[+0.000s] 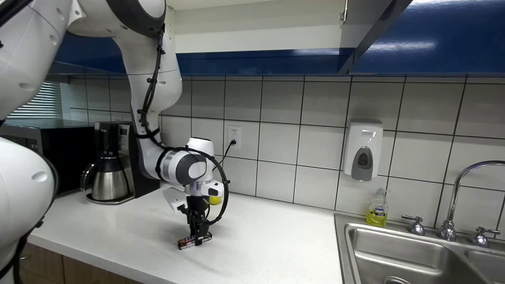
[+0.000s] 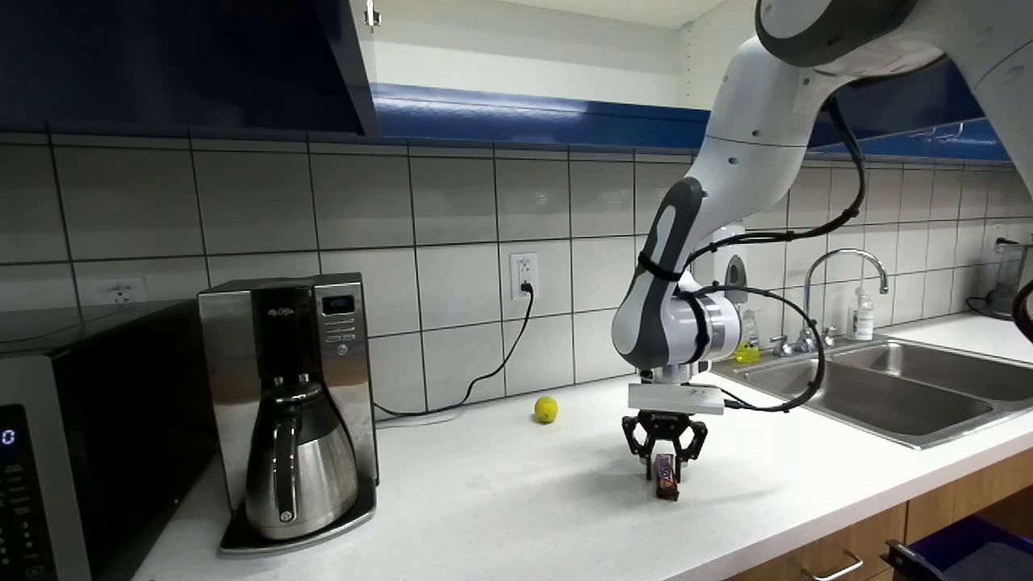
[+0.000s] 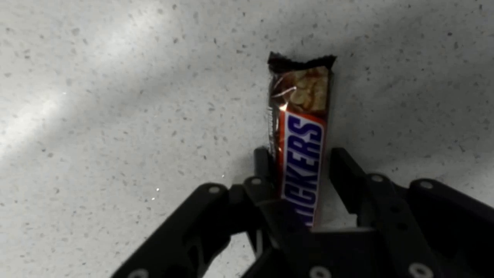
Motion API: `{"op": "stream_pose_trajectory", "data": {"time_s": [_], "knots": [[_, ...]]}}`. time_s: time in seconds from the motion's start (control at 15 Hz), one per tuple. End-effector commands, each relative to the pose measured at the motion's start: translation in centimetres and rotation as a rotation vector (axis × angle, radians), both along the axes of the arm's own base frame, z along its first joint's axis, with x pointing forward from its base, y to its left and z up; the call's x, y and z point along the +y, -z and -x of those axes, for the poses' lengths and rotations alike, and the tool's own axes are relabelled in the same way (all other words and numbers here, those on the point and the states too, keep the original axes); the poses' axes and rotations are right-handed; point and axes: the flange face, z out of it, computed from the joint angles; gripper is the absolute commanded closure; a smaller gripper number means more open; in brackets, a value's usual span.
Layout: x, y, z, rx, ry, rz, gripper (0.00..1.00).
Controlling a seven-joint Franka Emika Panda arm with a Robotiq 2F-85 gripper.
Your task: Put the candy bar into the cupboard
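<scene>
The candy bar (image 3: 305,96), in a dark brown wrapper with a Snickers label, lies on the white counter. It shows in both exterior views (image 1: 187,242) (image 2: 667,484). My gripper (image 3: 299,154) points down at counter height with a finger on each side of the bar. The left finger in the wrist view is close against the bar; a narrow gap shows at the right finger. The bar's near end is hidden under the gripper. The gripper also shows in both exterior views (image 1: 198,238) (image 2: 663,472). The cupboard (image 1: 256,63) (image 2: 541,113) hangs above, open, its white interior visible.
An open cupboard door (image 1: 371,31) juts out over the counter. A coffee maker (image 2: 303,484) and a microwave (image 2: 129,436) stand at the left. A yellow ball (image 2: 545,409) lies near the tiled wall. A sink (image 1: 394,252) with a faucet (image 1: 453,193) is at the right.
</scene>
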Motion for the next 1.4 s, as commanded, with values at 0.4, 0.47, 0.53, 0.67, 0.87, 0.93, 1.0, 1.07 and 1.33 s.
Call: {"op": "stream_pose_trajectory", "data": {"time_s": [0.4, 0.47, 0.53, 0.67, 0.87, 0.93, 1.0, 1.07, 1.33], "knots": [[0.3, -1.5, -1.2, -0.013, 0.009, 0.007, 0.93], [0.4, -1.9, -1.3, -0.02, 0.001, 0.009, 0.93], [0.5, -2.5, -1.3, -0.03, -0.006, 0.016, 0.93], [0.8, -3.7, -1.3, -0.047, -0.028, 0.027, 0.93], [1.3, -5.7, -1.4, -0.082, -0.107, 0.043, 0.93], [1.7, -6.3, -1.4, -0.088, -0.145, 0.045, 0.93], [2.2, -7.0, -1.3, -0.102, -0.205, 0.047, 0.93], [2.6, -7.6, -1.1, -0.114, -0.265, 0.051, 0.93], [4.4, -9.6, 0.3, -0.13, -0.442, 0.048, 0.93]]}}
